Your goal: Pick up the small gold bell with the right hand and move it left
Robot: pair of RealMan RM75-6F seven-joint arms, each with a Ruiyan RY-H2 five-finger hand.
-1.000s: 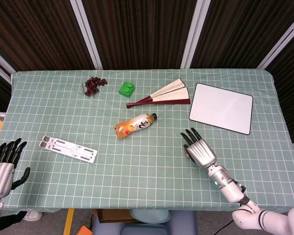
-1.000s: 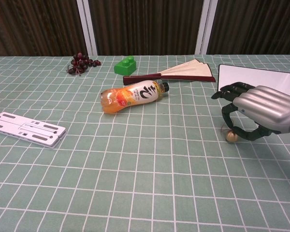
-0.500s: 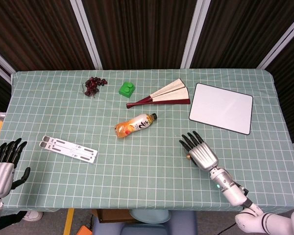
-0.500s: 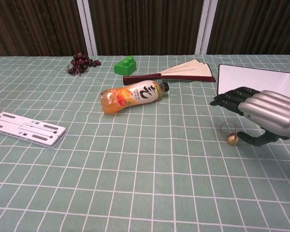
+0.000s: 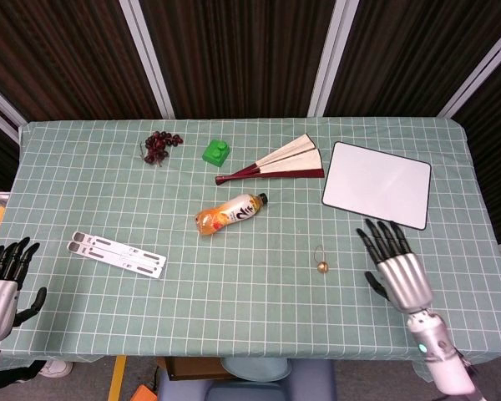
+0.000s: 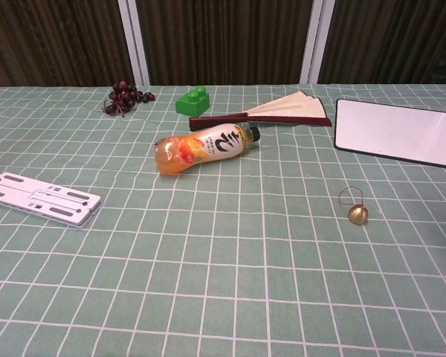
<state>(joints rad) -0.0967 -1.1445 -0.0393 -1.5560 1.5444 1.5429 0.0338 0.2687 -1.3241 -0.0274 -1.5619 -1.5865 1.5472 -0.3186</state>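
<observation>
I see the green checked table (image 5: 83, 192) filling the frame, my right hand (image 5: 397, 269) at lower right with fingers spread and holding nothing, my left hand (image 5: 0, 280) at the lower left edge, also released. The small gold bell (image 5: 322, 267) sits on the cloth just right of centre, apart from the right hand, so whether it already went left I cannot tell; I judge the grasp not yet done.

One bell (image 5: 322, 267), bottle (image 5: 230, 212), fan (image 5: 277, 159), whiteboard (image 5: 377, 184).
</observation>
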